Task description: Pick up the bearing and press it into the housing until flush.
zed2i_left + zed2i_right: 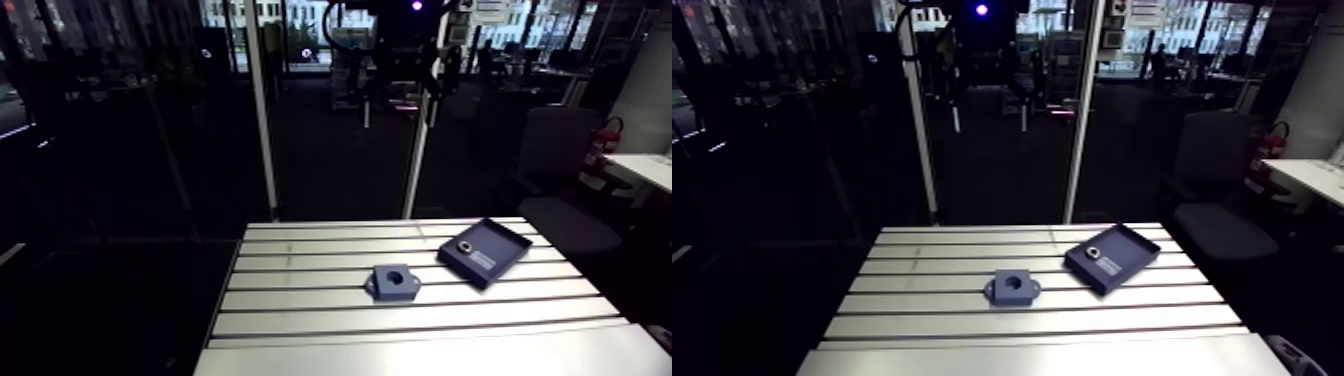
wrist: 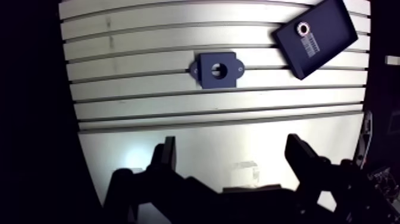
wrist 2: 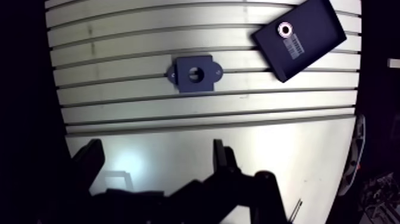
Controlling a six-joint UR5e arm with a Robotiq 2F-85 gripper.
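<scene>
1. The slotted aluminium counter carries three things, grouped toward its far half.
2. The hand hangs high above the counter's near strip. It is released, and its two fingers are spread wide with nothing between them. It is well apart from every part, so the step in hand is judged to be the approach to the bearing, with the task barely begun.
3. The dark blue tray lies flat and turned at an angle to the slots, ahead of the hand and out beyond one finger. It has low walls, so the fingers should come down inside the rim, not onto it.
4. The housing sits flat on the counter, near the tray but not touching it, straight ahead of the hand. Its bore faces up and is empty, which leaves a clear target for the later press.
5. The bearing, a small metal ring, lies flat inside the tray toward one end, just beside a pale printed label.
   - The hand should centre over the ring and descend straight.
   - The finger line should be turned so that neither finger meets the nearby tray wall.
   - The fingers should close squarely on the outer race so the ring stays level.
   - A tilted ring would likely jam at the bore's mouth instead of seating flush.
</scene>
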